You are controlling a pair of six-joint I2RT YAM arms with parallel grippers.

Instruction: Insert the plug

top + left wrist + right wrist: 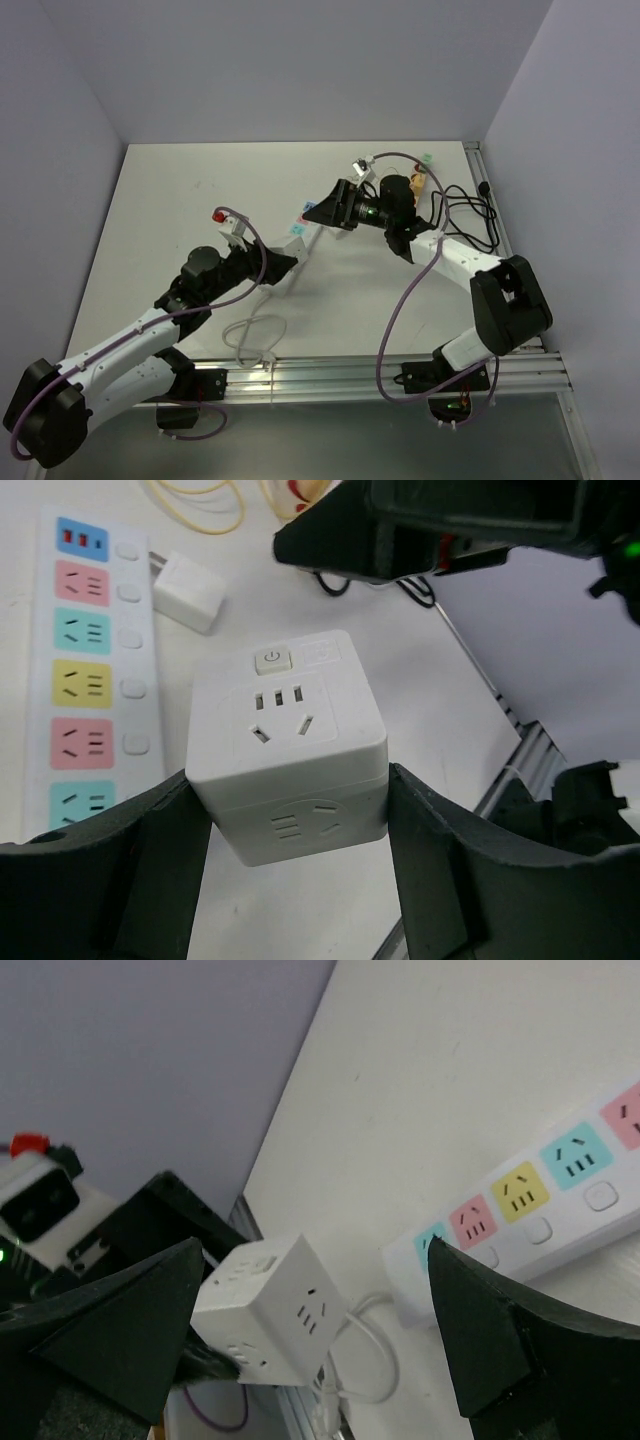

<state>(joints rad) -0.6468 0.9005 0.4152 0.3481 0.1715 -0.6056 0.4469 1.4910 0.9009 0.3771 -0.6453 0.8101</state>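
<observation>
**Left tool clamped on socket cube, plug loose by the strip**

Top view: the socket cube is visible in the left tool (285, 265). The power strip (300, 228) is partly covered by the left tool and the cube, and the plug can't be made out there. In the left wrist view the strip (85, 670) is cut off at the bottom left edge, and a yellow cable (200, 505) is cut off at the top.

The plug (188, 590) is a small white block with rounded corners. It lies flat on the surface (200, 200) at upper left of the left wrist frame, just right of the strip, with a dark stub at its upper-left end; the prongs are hard to read.

The left tool (288, 820) has both fingers pressed on the sides of the white socket cube (290, 730), button face up. The right tool (313, 1260) has its fingers spread wide and grips nothing. A white cable (360, 1360) runs below the cube (275, 1305), near the strip's end (530, 1210).
</observation>
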